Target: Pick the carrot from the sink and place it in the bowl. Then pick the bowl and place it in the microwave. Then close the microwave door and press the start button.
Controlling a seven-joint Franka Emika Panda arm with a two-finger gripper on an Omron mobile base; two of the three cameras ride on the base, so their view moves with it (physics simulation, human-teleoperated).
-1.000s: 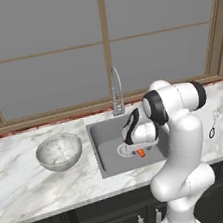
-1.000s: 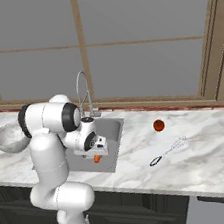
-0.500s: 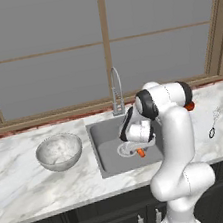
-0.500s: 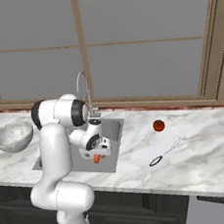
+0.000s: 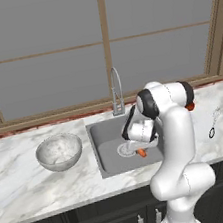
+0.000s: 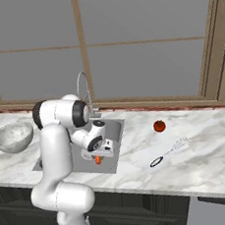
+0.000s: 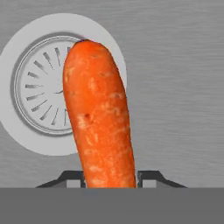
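Observation:
The stubby orange carrot point(image 7: 103, 118) lies on the floor of the grey sink point(image 5: 106, 157), partly over the round drain point(image 7: 37, 107). My gripper point(image 7: 111, 179) reaches down into the basin, and its two dark fingertips point(image 7: 72, 178) press against the carrot's near end from both sides. From the base cameras the carrot point(image 5: 141, 153) point(image 6: 97, 160) peeks out just under the hand. The mottled grey bowl point(image 5: 59, 151) point(image 6: 12, 137) stands upright on the counter left of the sink. The microwave and its door are out of view.
A chrome faucet point(image 5: 116, 90) rises behind the basin. On the marble counter to the right lie a small red round fruit point(image 6: 159, 126) and a wire whisk point(image 6: 168, 152). A window wall runs along the back.
The fingers have closed in from wide open onto the carrot's sides. The arm's upper joints swung left over the sink while the hand stayed low above the carrot.

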